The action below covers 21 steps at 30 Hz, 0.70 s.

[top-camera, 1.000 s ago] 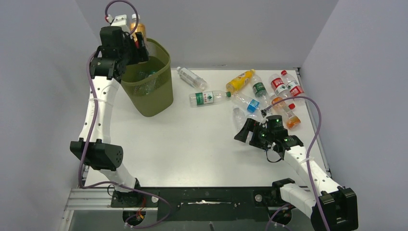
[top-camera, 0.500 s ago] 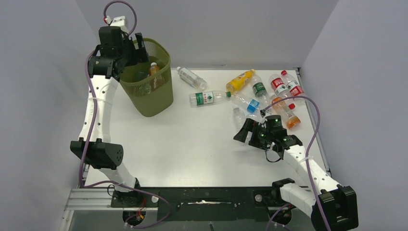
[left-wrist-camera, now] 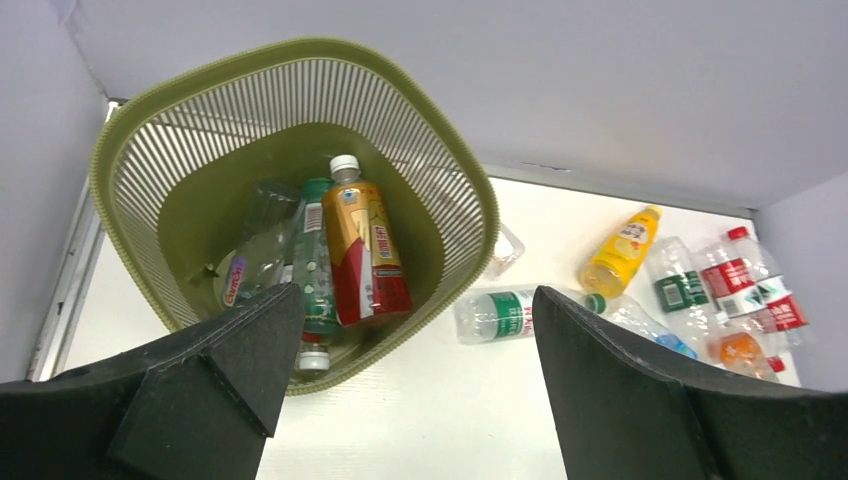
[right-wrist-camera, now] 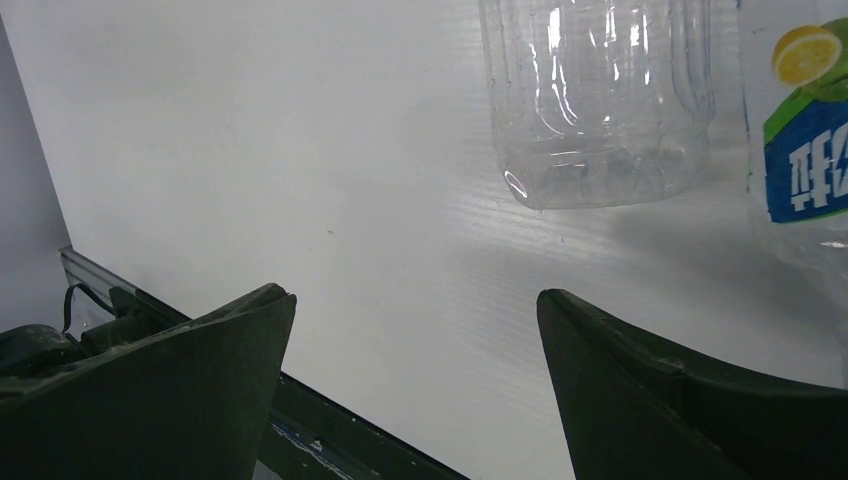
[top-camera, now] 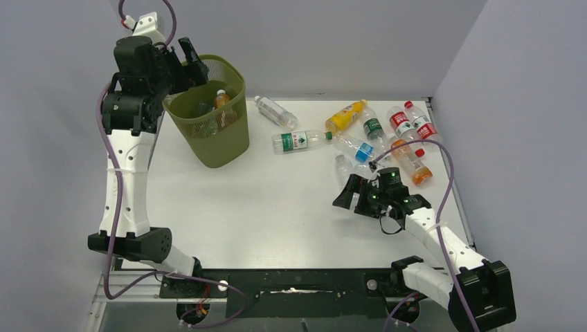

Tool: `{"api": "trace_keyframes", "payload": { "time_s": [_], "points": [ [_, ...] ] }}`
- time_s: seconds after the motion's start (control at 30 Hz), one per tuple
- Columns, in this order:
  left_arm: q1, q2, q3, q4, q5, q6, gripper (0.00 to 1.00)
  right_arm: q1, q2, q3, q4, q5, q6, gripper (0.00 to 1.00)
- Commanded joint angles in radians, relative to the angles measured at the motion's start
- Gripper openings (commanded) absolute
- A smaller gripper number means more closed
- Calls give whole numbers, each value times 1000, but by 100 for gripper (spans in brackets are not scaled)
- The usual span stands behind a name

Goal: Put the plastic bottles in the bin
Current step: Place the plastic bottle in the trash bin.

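The olive-green mesh bin (top-camera: 216, 135) stands at the table's back left. Inside it lie an orange bottle with a red label (left-wrist-camera: 365, 250), a green-labelled bottle (left-wrist-camera: 315, 265) and a clear one (left-wrist-camera: 255, 235). My left gripper (top-camera: 190, 61) hangs open and empty above the bin's rim (left-wrist-camera: 300, 55). Several plastic bottles lie at the back right, among them a green-labelled one (top-camera: 297, 140), a yellow one (top-camera: 345, 115) and a red-labelled one (top-camera: 400, 121). My right gripper (top-camera: 348, 194) is open and empty, low over the table, just short of a clear bottle (right-wrist-camera: 595, 100).
A lone clear bottle (top-camera: 275, 111) lies right of the bin. A blue-and-green-labelled bottle (right-wrist-camera: 805, 150) lies beside the clear one ahead of my right gripper. White walls close in the table at the back and both sides.
The orange bottle left my left gripper and dropped into the bin. The left gripper opened, then rose and drew back to the left. The right gripper barely moved.
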Motion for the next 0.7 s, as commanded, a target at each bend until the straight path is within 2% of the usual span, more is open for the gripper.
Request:
{"api": "trace_keyframes", "payload": {
  "time_s": [0.0, 0.23, 0.37, 0.53, 0.67],
  "points": [
    [-23, -26, -12, 43, 40, -45, 85, 8, 26, 36, 39, -55, -26, 98],
    [-119, -78, -123, 80, -15, -83, 85, 10, 59, 69, 13, -113, -74, 98],
    [-220, -87, -165, 102, -60, -106, 85, 10, 39, 99, -37, -124, -105, 98],
    [-333, -73, -187, 106, -139, -119, 85, 12, -21, 108, -66, -137, -111, 98],
    [-418, -36, -149, 85, -190, -95, 86, 12, -50, 84, -64, -154, -104, 98]
  ]
}}
